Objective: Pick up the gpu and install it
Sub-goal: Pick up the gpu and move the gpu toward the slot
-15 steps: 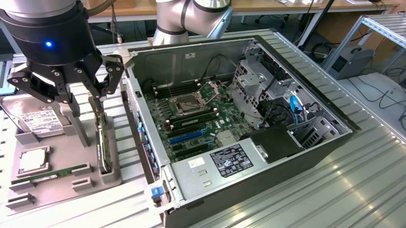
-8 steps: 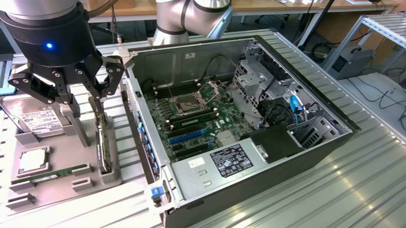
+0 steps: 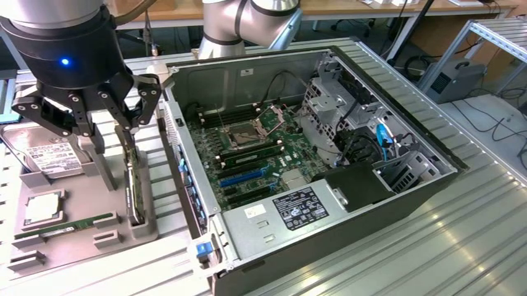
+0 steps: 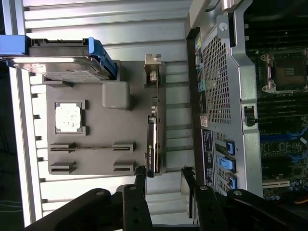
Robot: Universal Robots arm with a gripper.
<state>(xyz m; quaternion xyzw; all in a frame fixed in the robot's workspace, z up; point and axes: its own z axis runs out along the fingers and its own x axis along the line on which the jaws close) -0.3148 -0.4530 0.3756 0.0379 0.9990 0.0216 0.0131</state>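
Note:
The gpu (image 3: 132, 185) stands on its long edge in a slot of the grey holder tray (image 3: 74, 246), on the side nearest the computer case. In the wrist view the gpu (image 4: 153, 139) shows edge-on as a thin dark card, with its silver bracket at one end. My gripper (image 3: 111, 135) hangs open just above the card, nothing between its fingers. In the wrist view my gripper (image 4: 163, 175) straddles the line of the card near its dark end, apart from it.
The open computer case (image 3: 329, 154) lies beside the tray, its motherboard (image 3: 247, 154) and blue slots (image 3: 243, 177) exposed. On the tray (image 4: 96, 130) sit a hard drive (image 3: 49, 157), a CPU (image 3: 43, 209) and a memory stick (image 3: 66, 227). The case wall (image 4: 221, 96) runs close alongside the card.

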